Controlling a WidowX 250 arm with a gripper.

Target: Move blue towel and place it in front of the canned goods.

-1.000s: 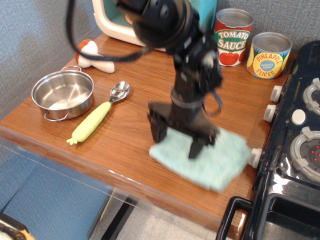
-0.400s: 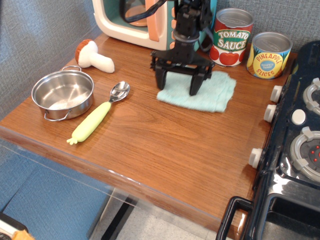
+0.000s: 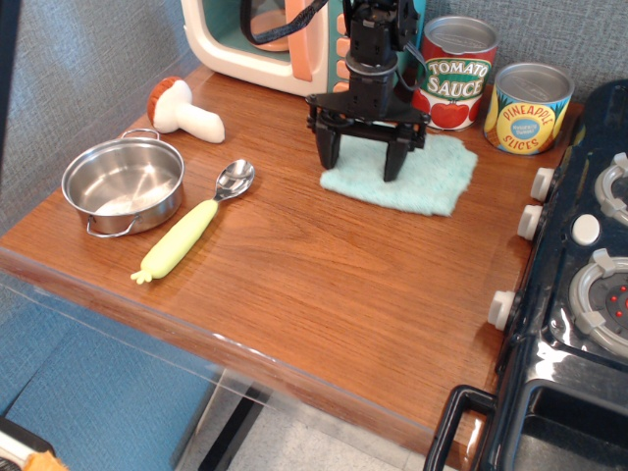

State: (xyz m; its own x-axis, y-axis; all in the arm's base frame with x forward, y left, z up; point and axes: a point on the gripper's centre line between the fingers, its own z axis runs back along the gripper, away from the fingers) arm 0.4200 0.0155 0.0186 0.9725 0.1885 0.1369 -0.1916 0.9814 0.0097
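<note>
The blue towel [image 3: 422, 177] lies flat on the wooden counter, just in front of the red-and-green Tomato Sauce can [image 3: 456, 74]. Its right corner reaches toward the yellow-and-blue Pineapple Slices can [image 3: 530, 108]. Both cans stand upright against the back wall. My black gripper [image 3: 361, 162] hangs straight down over the towel's left part. Its jaws are spread wide, with the fingertips [image 3: 392, 169] at or on the cloth. Nothing is pinched between them.
A teal and cream toy microwave [image 3: 265, 44] stands behind the arm. A toy mushroom [image 3: 182, 113], a steel pot [image 3: 123, 182] and a spoon with a yellow-green handle [image 3: 191, 235] lie on the left. A black toy stove [image 3: 589, 275] borders the counter on the right.
The gripper carried the towel from the front right of the counter back to the cans. In the last half second, gripper and towel shifted a little to the right.
</note>
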